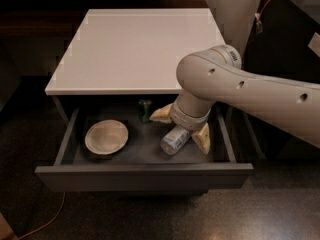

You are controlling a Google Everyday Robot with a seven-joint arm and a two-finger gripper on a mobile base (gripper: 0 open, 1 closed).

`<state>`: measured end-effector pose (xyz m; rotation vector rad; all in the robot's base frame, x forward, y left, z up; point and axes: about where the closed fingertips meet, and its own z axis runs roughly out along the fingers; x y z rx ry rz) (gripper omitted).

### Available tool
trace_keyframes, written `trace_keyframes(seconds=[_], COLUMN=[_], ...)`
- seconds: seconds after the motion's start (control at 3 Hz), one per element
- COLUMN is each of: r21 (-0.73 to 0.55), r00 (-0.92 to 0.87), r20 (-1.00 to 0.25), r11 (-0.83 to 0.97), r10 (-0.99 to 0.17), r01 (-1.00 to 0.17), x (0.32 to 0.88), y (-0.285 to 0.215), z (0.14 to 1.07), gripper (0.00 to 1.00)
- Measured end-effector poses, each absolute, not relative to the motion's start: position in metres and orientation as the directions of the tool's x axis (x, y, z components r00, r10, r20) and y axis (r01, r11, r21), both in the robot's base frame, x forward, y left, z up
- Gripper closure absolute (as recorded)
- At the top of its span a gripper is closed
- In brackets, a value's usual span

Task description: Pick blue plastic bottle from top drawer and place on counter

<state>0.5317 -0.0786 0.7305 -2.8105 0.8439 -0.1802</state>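
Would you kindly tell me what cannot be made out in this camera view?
Camera view:
blue plastic bottle: its far end is hidden under the robot arm.
gripper, open inside the top drawer, astride the bottle: whether a finger touches it is unclear.
green can: details lost in shadow below the counter.
robot arm: cut off at the right edge.

The top drawer [145,177] holds bowl [106,136], can [145,110], blue plastic bottle [174,140] under pincer [183,127].

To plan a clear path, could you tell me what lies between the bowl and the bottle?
Only bare drawer floor, in the camera view; the open gripper straddles the bottle.
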Motion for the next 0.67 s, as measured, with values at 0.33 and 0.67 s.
trace_keyframes(seconds=[0.33, 0.67], r21=[-0.193, -0.157], r00=[0.821, 0.827], r20=[0.089, 0.120], r11=[-0.818, -0.833], r10=[-0.564, -0.549], r01=[-0.541, -0.530], x=[0.539, 0.553], y=[-0.088, -0.093], z=[0.718, 0.700], gripper=[0.00, 0.00])
